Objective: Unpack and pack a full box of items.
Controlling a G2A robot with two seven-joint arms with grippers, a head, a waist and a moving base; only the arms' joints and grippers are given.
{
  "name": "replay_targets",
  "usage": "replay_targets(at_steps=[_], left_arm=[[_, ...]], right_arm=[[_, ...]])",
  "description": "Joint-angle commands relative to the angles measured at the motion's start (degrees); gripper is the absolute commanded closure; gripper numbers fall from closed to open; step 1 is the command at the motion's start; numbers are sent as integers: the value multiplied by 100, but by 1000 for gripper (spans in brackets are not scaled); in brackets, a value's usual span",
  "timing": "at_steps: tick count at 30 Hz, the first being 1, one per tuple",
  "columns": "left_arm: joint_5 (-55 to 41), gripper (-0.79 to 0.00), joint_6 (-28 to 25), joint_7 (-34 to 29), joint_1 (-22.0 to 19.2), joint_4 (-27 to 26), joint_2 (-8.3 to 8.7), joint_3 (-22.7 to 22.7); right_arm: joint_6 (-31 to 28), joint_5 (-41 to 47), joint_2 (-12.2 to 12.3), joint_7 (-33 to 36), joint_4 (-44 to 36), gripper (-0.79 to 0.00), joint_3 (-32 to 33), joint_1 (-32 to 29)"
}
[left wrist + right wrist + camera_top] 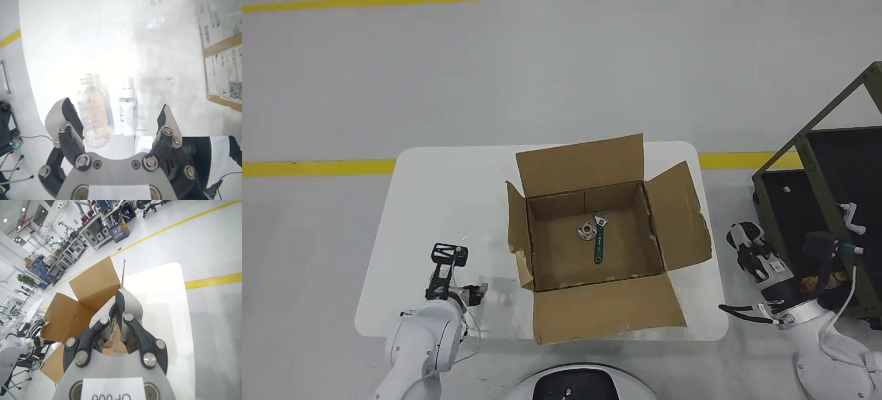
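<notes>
Cardboard box (592,235) sits open mid-counter (442,190), all 4 flaps folded out. On the box floor lies a green-handled wrench (599,240), approx centre. A small metal part (586,231) is right by its head end, on the side twd my L arm.

My L fingers (448,252) are over the counter, well off the box's L side and level w/ its near half. From my L wrist, the L fingers (118,115) are spread wide w/ nothing btwn the pads. Just past them on the counter are a clear plastic bottle (93,111) and a white spray bottle (128,111), side by side and near each other. Both are closer to me than the box, caps pointing away from my wrist. Can't tell if they stand or lie. The box's labelled outer wall (223,56) is further out, apart from both bottles.

My R fingers (750,248) are off the box's R side, beyond the counter edge, clear of the R flap. From my R wrist they (118,298) are clenched tip to tip, gripping nothing, w/ the box (75,313) behind them. A dark green cart (822,170) stands further R of the box, on the floor.
</notes>
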Motion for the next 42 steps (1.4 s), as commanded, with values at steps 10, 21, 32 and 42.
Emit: replay_targets(at_steps=[10,21,32,42], left_arm=[[-266,-785,209,269,-443,-1124,-9,-67],[36,-785,544,534,-1096,-1204,-46,329],[162,-785,589,619,-1148,-1258,-63,539],[162,-785,589,619,-1148,-1258,-63,539]], right_arm=[[-46,39,9,369,-140,0,-191,259],[-232,-321,22,570,20,0,-604,534],[-232,-321,22,570,20,0,-604,534],[-232,-321,22,570,20,0,-604,534]])
